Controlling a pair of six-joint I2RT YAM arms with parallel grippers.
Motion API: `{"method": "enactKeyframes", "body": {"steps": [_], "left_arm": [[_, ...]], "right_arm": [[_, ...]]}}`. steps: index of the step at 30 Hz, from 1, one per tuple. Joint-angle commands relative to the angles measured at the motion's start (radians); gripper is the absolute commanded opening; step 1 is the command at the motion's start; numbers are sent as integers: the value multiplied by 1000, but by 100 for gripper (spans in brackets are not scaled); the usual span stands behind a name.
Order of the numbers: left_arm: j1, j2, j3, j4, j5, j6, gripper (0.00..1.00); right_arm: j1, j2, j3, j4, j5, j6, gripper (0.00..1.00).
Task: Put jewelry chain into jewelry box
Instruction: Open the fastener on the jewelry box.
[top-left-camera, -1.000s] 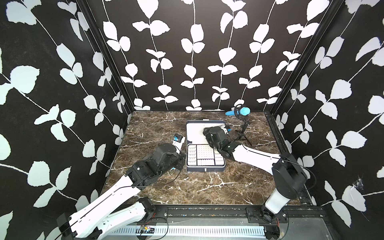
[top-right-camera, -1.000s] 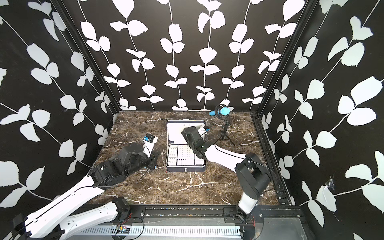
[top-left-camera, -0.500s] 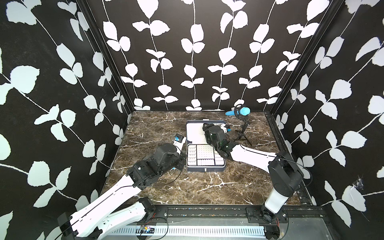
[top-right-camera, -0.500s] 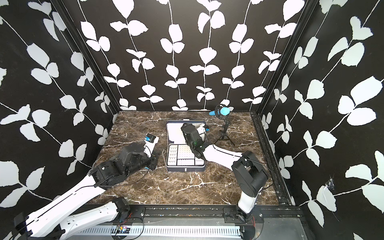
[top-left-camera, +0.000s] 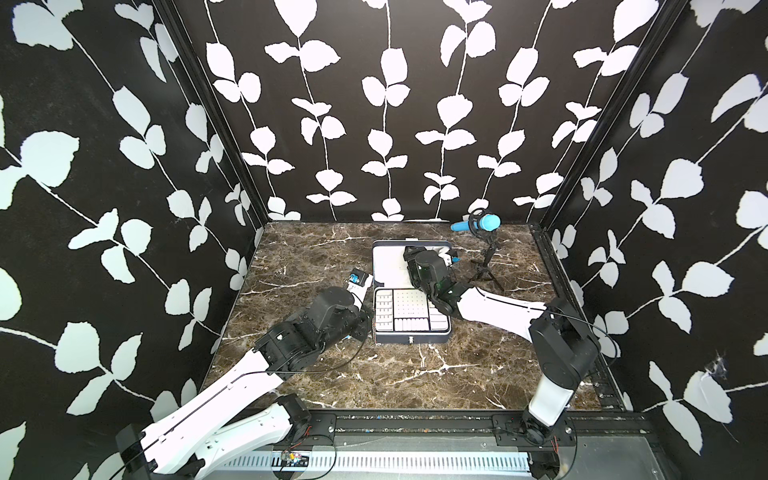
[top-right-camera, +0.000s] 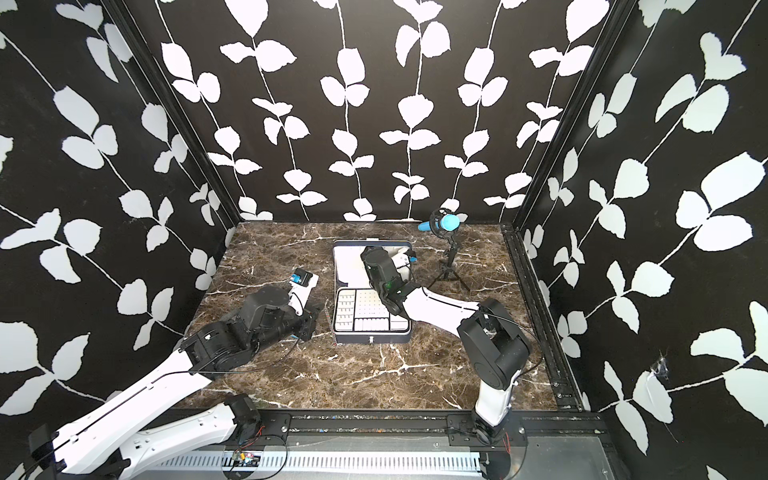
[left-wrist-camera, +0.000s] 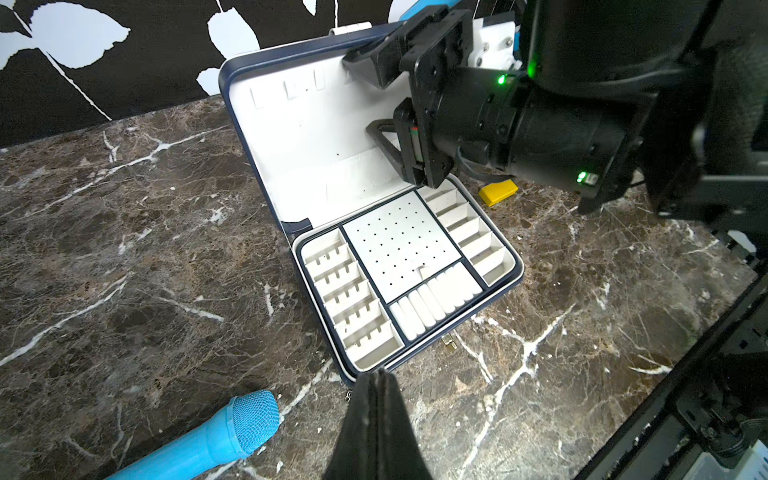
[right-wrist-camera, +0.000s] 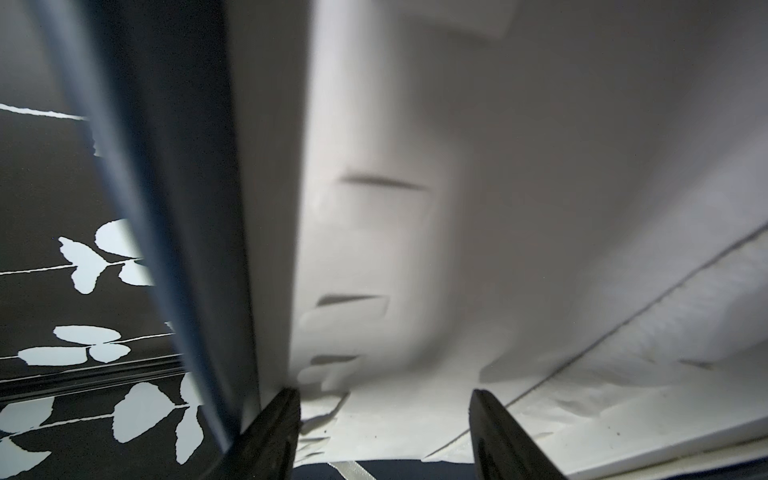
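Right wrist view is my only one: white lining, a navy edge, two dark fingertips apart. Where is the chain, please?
Observer: The thin silvery metal chain seems to hang from the shut left gripper, beside the left wall of the navy hinged jewelry box.
Operator: Is the tray free?
Observer: Yes, the compartmented white tray holds no chain.
Operator: Something near my arm?
Observer: A small yellow block lies on the brown marble table, beside the box, on the right arm's side.
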Motion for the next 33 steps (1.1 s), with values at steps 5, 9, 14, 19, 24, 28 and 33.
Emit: {"method": "enactKeyframes", "body": {"steps": [5,9,14,19,24,28,33], "left_arm": [[-1,-16,-14,22,3,5,0],[-2,-17,-15,21,4,4,0],[-1,-17,-15,21,4,5,0],[-1,-17,-16,23,4,3,0],[-1,-17,-17,22,6,2,0],[-1,-18,-17,24,7,1,0],[-1,-17,-19,25,9,-1,0]], "right_arm": [[-7,29,29,51,18,29,67],[-8,34,26,51,8,34,64],[-8,34,17,58,-2,32,58],[-9,31,-1,69,-11,28,54],[-9,23,-24,78,-18,28,52],[-6,21,-35,82,-28,27,51],[-6,20,-50,90,-35,27,47]]}}
